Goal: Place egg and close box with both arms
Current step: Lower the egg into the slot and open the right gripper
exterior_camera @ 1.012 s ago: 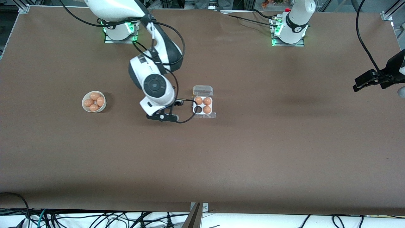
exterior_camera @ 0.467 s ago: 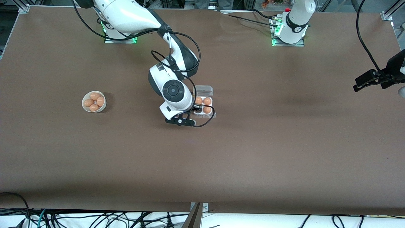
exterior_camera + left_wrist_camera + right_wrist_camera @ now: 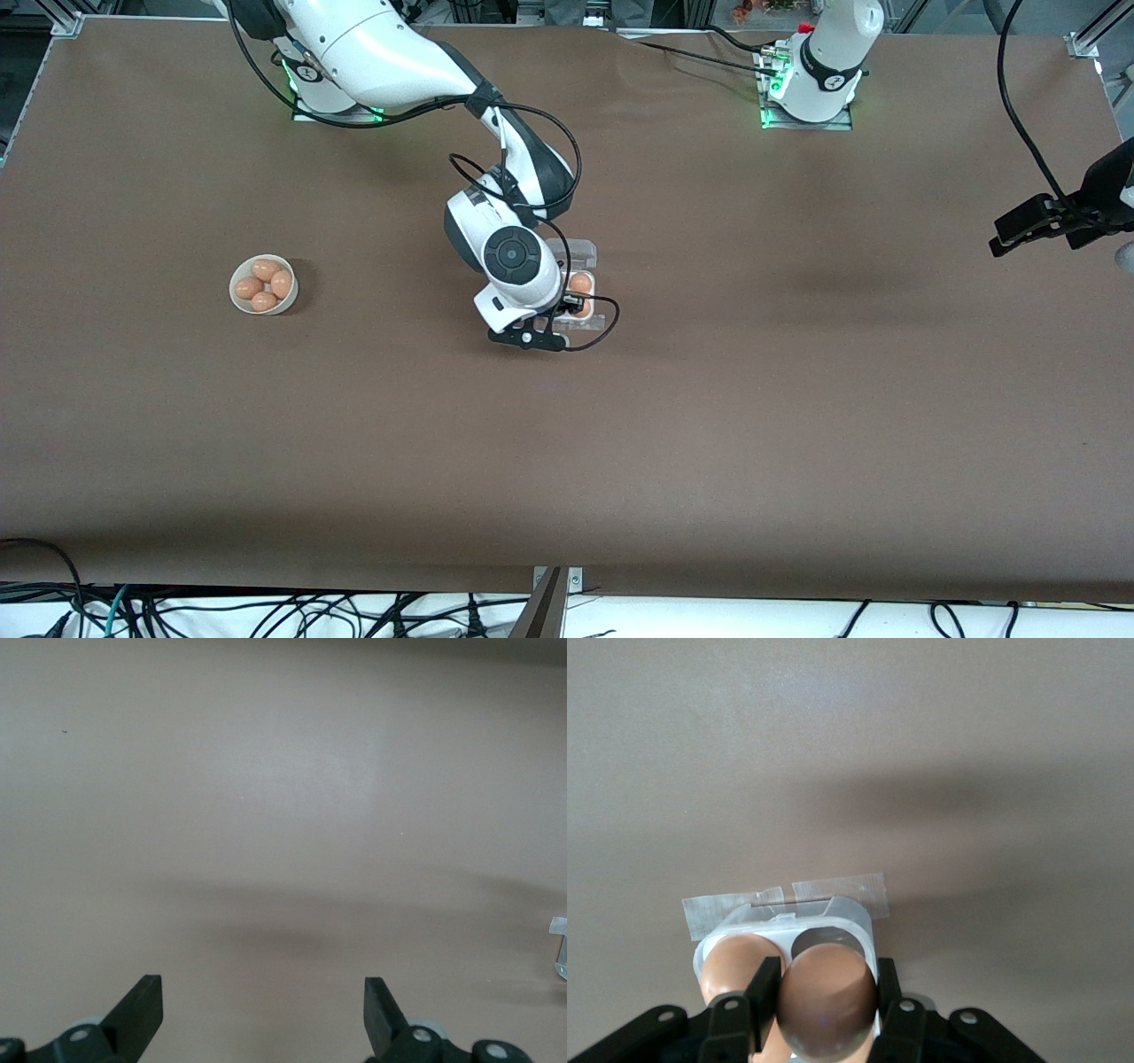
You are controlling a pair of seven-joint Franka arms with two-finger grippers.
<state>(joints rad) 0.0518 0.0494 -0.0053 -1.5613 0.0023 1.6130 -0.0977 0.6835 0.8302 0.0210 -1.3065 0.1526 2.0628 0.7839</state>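
Note:
My right gripper is over the box and is shut on the egg, which shows between its fingers in the right wrist view. Under the egg the box's whitish tray shows an empty round cell and, beside it, a cell with another egg. The clear lid stands open on the side toward the robots' bases. In the front view the arm hides most of the tray; two eggs in it show. My left gripper is open and empty, waiting in the air at the left arm's end of the table.
A round white bowl with several eggs stands toward the right arm's end of the table. Strips of clear tape lie on the brown table at the box's edge.
My right arm has moved with the egg from between the bowl and the box to over the box. The left arm has not moved.

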